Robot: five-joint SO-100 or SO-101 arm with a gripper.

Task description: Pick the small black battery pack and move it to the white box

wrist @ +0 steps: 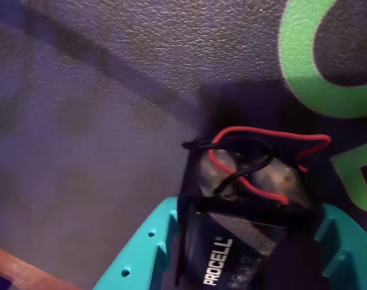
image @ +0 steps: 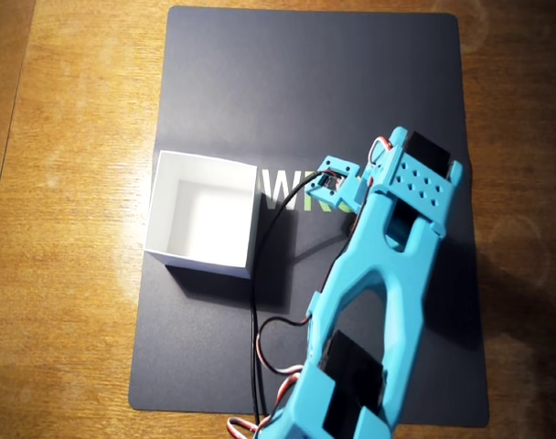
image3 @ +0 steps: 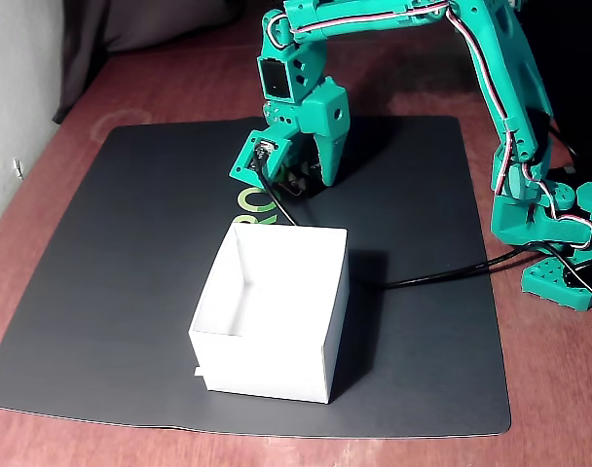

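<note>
The small black battery pack [wrist: 244, 211] holds a Procell battery and has red and black wires looped on its top end. In the wrist view it sits between my two teal fingers, which press on both its sides. My gripper [wrist: 250, 211] is shut on it, low over the dark mat. In the fixed view my gripper [image3: 311, 175] points down at the mat just behind the white box [image3: 277, 365], and the pack is hidden by the fingers. In the overhead view the arm covers the pack, and the open white box [image: 200, 256] stands to the left of the wrist.
A dark mat [image: 305, 73] with green lettering [wrist: 304, 72] lies on the wooden table [image: 68, 183]. A black cable [image3: 442, 272] runs across the mat from the arm's base [image3: 559, 243] at the right. The wrist camera [image: 337, 178] sticks out beside the box.
</note>
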